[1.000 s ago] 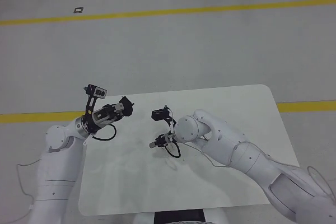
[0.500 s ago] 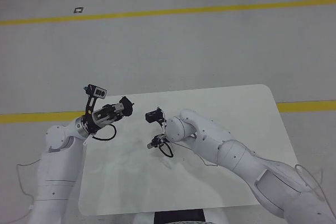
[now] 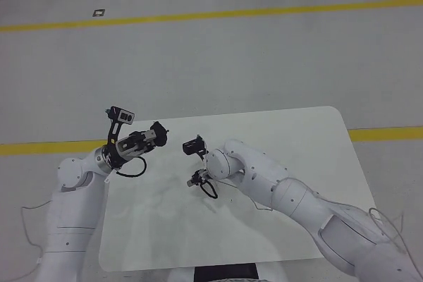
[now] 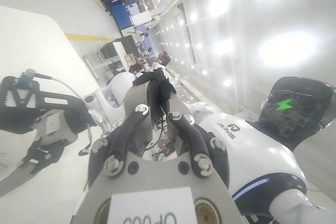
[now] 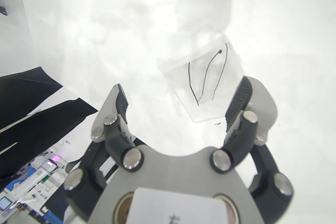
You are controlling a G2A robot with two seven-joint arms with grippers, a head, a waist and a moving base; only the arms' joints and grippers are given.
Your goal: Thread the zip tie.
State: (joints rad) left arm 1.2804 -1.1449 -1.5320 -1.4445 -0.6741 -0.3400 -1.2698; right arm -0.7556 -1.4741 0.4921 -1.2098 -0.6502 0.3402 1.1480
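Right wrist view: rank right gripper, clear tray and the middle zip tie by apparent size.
1. right gripper, though nearness inflates it.
2. clear tray.
3. middle zip tie, inside the tray.

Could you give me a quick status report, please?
Left end effector shut, up off the table. Right end effector open above zip ties in clear tray. Ties unthreaded; nothing in the way.

A white label (image 4: 151, 205) sits on the base of the left hand (image 4: 156, 89). Its dark print is upside down and cropped at the edge, so no whole word reads. A second label (image 5: 178, 205) on the right hand (image 5: 181, 88) carries one cropped mark. A dark-framed tag (image 3: 99, 12) lies on the floor beyond the desk (image 3: 303, 141), too small to read.
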